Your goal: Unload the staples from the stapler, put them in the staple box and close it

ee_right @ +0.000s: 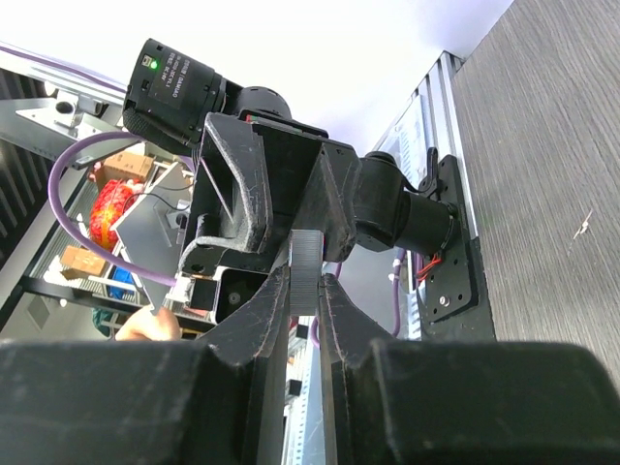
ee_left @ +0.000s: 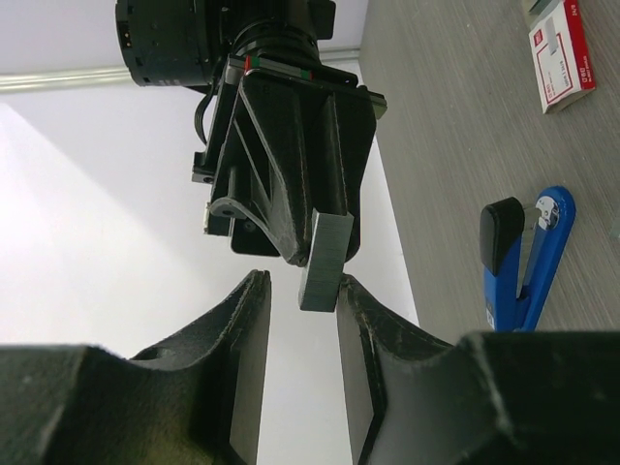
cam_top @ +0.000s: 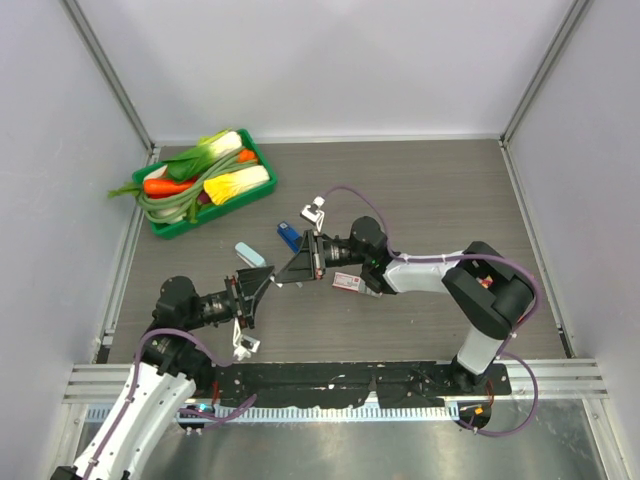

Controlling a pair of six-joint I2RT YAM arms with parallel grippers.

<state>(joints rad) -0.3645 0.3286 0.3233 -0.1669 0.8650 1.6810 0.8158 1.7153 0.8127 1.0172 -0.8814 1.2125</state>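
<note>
The staples (ee_right: 305,257) are a short silvery-grey strip. My right gripper (ee_right: 305,281) is shut on it and holds it above the table. In the left wrist view the strip (ee_left: 325,260) sticks out of the right gripper's black fingers, and its free end lies between my left gripper's (ee_left: 300,286) open jaws, against the right-hand finger (ee_left: 363,320). In the top view the two grippers meet tip to tip, the left (cam_top: 262,290) and the right (cam_top: 292,270). The blue stapler (cam_top: 288,236) lies on the table behind them and also shows in the left wrist view (ee_left: 528,262).
A flat red, white and grey packet (cam_top: 348,281) lies under the right arm and shows in the left wrist view (ee_left: 562,53). A pale blue stapler (cam_top: 250,254) lies nearby. A green tray (cam_top: 262,160) of vegetables is at the back left.
</note>
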